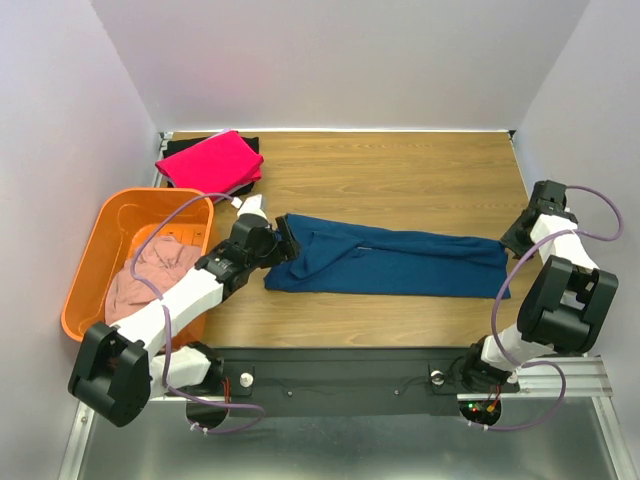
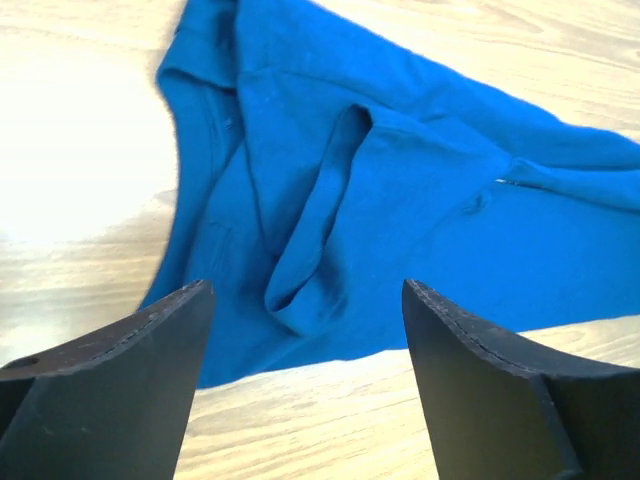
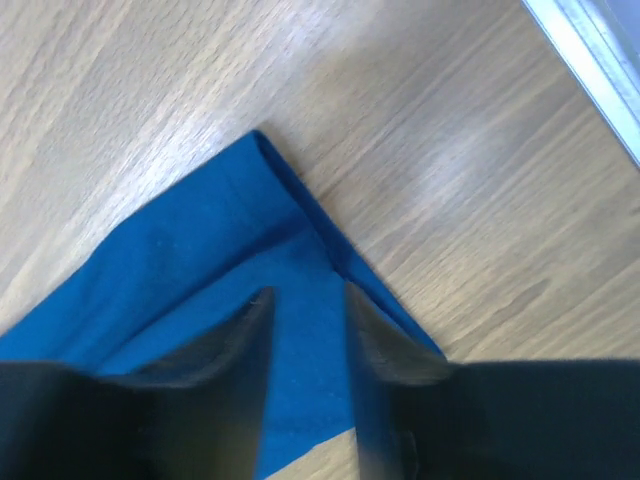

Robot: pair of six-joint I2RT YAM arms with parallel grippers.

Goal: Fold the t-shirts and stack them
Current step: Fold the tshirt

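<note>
The navy blue t-shirt [image 1: 400, 262] lies as a long folded strip across the middle of the table; its print is hidden. My left gripper [image 1: 288, 240] is at its left end, open wide and empty, with the collar folds [image 2: 310, 230] just ahead of it [image 2: 305, 290]. My right gripper [image 1: 510, 240] is over the strip's right corner [image 3: 200, 260], its fingers a little apart [image 3: 308, 295] with flat cloth showing between them. The bright pink t-shirt [image 1: 210, 160] lies folded on the black one [image 1: 250, 148] at the back left. The pale dusty-pink t-shirt [image 1: 150, 272] lies crumpled in the basket.
The orange plastic basket [image 1: 85, 270] stands at the left edge beside my left arm. White walls close the table on three sides. A metal rail [image 3: 590, 60] runs along the table's right edge near my right gripper.
</note>
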